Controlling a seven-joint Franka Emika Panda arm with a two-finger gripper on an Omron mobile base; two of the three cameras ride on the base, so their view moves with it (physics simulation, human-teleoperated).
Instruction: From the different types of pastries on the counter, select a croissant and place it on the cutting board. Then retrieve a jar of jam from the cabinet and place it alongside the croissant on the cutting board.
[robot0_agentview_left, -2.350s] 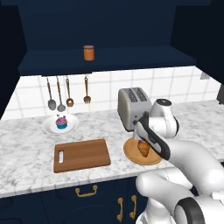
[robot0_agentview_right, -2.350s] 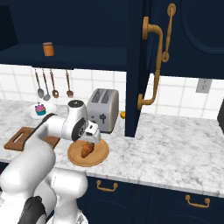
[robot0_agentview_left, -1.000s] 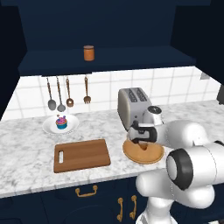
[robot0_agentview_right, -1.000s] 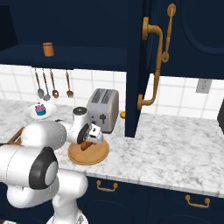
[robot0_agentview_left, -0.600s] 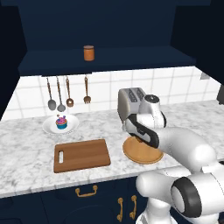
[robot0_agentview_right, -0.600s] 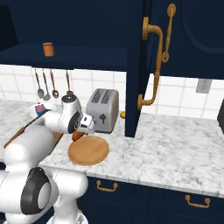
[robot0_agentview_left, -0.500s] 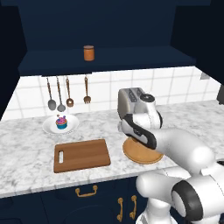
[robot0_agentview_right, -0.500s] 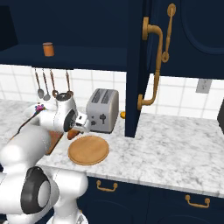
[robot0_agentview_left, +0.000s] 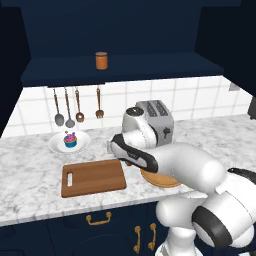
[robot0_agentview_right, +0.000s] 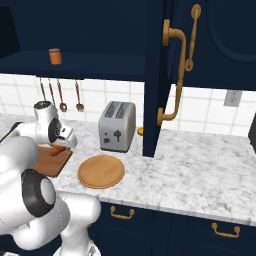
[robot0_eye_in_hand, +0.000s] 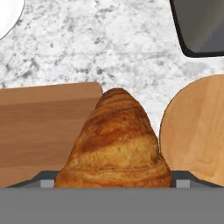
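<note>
My gripper (robot0_agentview_right: 60, 145) is shut on the golden-brown croissant (robot0_eye_in_hand: 114, 140), which it holds a little above the counter (robot0_agentview_left: 30, 190). In the hand view the croissant hangs over the right end of the brown cutting board (robot0_eye_in_hand: 37, 127), beside the gap to the round plate (robot0_eye_in_hand: 197, 127). From the left base camera my hand (robot0_agentview_left: 118, 150) sits at the board's (robot0_agentview_left: 92, 177) far right corner and hides the croissant. The reddish-brown jar of jam (robot0_agentview_left: 101, 60) stands on the shelf of the open navy cabinet (robot0_agentview_left: 125, 67). A blue-wrapped cupcake (robot0_agentview_left: 70, 140) rests on a white plate (robot0_agentview_left: 56, 146).
The round wooden plate (robot0_agentview_right: 101, 171) lies bare right of the board. A silver toaster (robot0_agentview_right: 117, 126) stands behind it. Utensils (robot0_agentview_left: 68, 107) hang on the tiled wall. The open cabinet door (robot0_agentview_right: 156, 75) with its brass handle juts out right of the toaster.
My gripper has carried the croissant off the round plate and leftward, to the right end of the cutting board. The round plate is left bare.
</note>
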